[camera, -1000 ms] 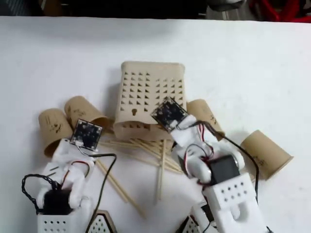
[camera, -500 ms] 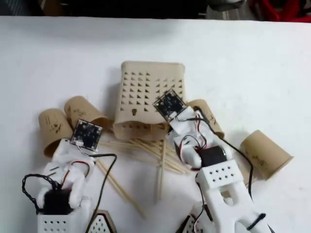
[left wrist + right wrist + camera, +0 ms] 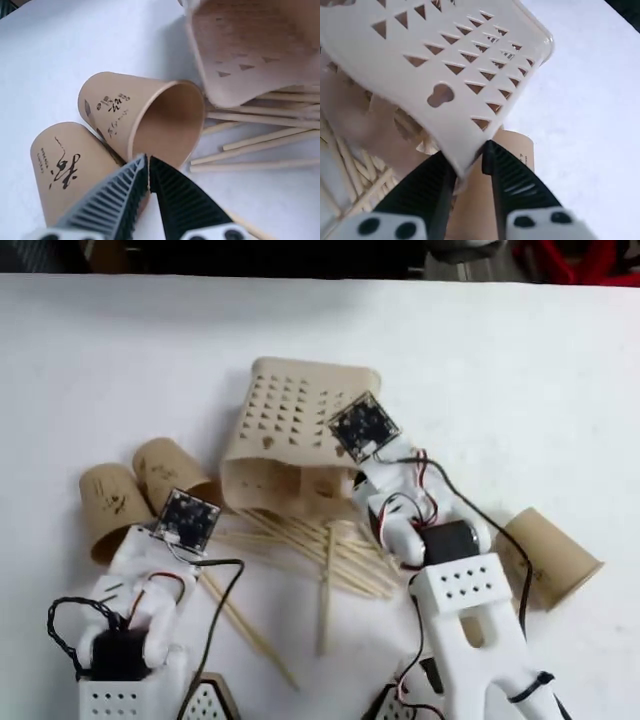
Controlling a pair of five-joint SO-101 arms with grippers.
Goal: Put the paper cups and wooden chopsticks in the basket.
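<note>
The beige perforated basket (image 3: 285,420) lies tipped on the table, its mouth toward the arms. My right gripper (image 3: 467,162) is shut on a corner of its rim (image 3: 445,65). A paper cup (image 3: 512,147) lies just behind that corner. Wooden chopsticks (image 3: 310,545) lie scattered in front of the basket's mouth. Two paper cups (image 3: 108,502) (image 3: 168,470) lie on their sides at the left. My left gripper (image 3: 148,164) is shut, its tips right at the rim of the nearer cup (image 3: 150,120). Another cup (image 3: 545,555) lies to the right of the right arm.
The basket's mouth (image 3: 250,55) is close to the left-hand cups, with chopsticks (image 3: 255,135) spread beneath it. Loose chopsticks (image 3: 245,625) reach toward the front edge between the two arm bases. The far strip of the white table is bare.
My right gripper moved away from the front edge while holding the basket's rim, and the basket tipped and shifted slightly left. The left arm crept a little toward the basket.
</note>
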